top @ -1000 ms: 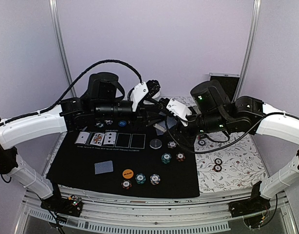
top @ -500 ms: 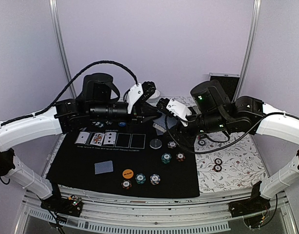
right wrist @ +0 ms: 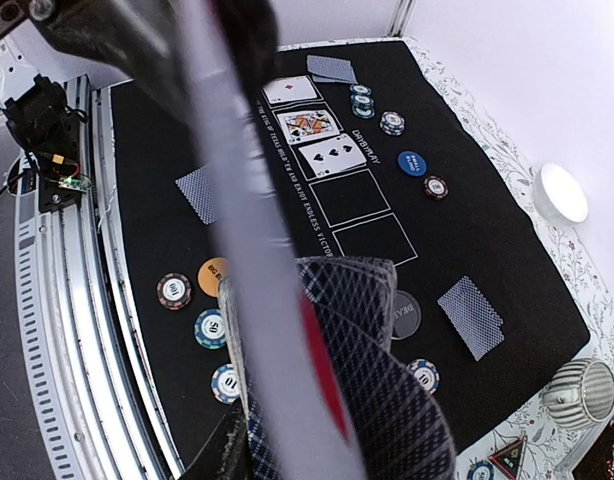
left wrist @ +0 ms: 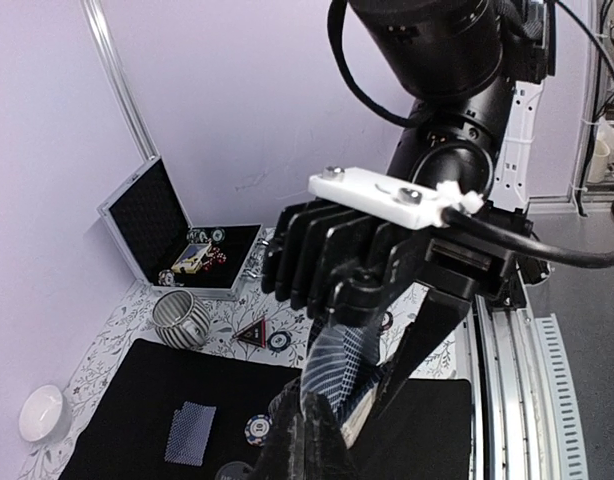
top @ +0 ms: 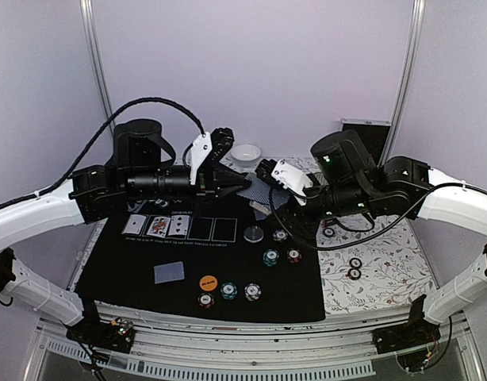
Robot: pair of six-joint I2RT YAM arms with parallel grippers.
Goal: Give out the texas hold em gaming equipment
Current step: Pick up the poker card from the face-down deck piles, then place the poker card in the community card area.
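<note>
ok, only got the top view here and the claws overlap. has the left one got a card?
Observer: Yes. The left wrist view shows the left claw shut on the upper end of a lattice-backed card.
Operator: where's its other end?
Observer: It runs down to the right claw, which the right wrist view shows shut on a fanned deck. I can't tell if the card is free of the deck.
Operator: anything behind the right arm I'm missing?
Observer: A ribbed mug with a red triangular marker beside it, not touching, on the floral cloth.
</note>
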